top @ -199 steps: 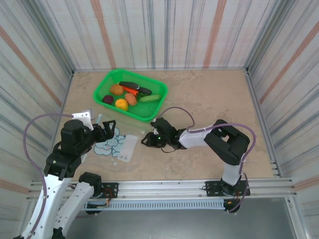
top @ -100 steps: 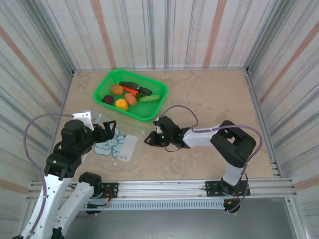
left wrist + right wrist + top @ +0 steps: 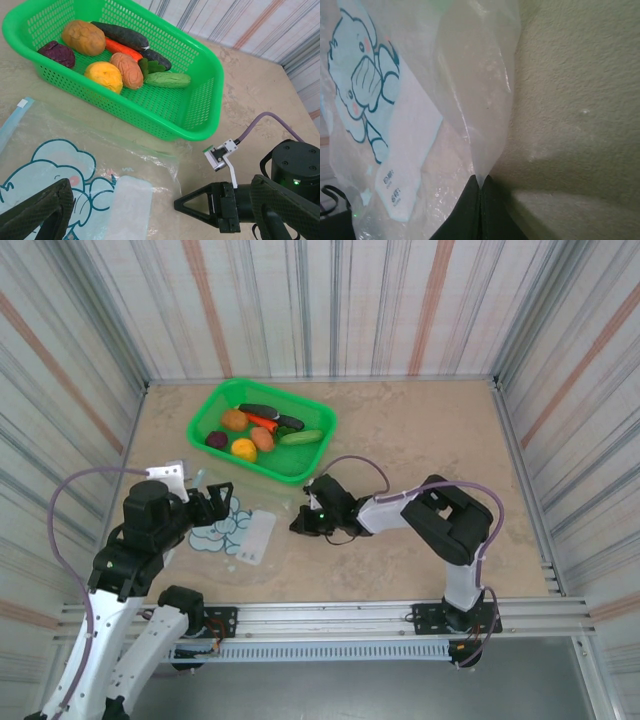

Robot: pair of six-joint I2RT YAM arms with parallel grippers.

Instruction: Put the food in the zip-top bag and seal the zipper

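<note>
Progress looks early, judging from the overhead view. All the food (image 3: 258,428) lies in the green basket (image 3: 205,408) at the far left of the table (image 3: 450,440). The zip-top bag (image 3: 236,530) lies flat and empty nearer the arms, just beside the basket. The left gripper (image 3: 215,502) hangs over the bag's left part with its jaws spread wide, grasping nothing. The right gripper (image 3: 297,525) sits low at the bag's right edge.

From the left wrist, the carrot (image 3: 121,48), cucumber (image 3: 167,79), eggplant (image 3: 120,35) and round pieces are piled together in the basket. A pale blue strip, probably the zipper (image 3: 11,131), runs along the bag's left edge. Whether it is pressed shut I cannot tell.

At the right wrist, the fingers (image 3: 470,210) are clenched tight on a fold of the bag's clear plastic. So the bag is pinched, but filling and sealing are both left to do.

As for writing, the bag carries a light blue cartoon print (image 3: 365,75) and a few small dark marks (image 3: 390,182) on its white panel, too small to read. No brand shows.
</note>
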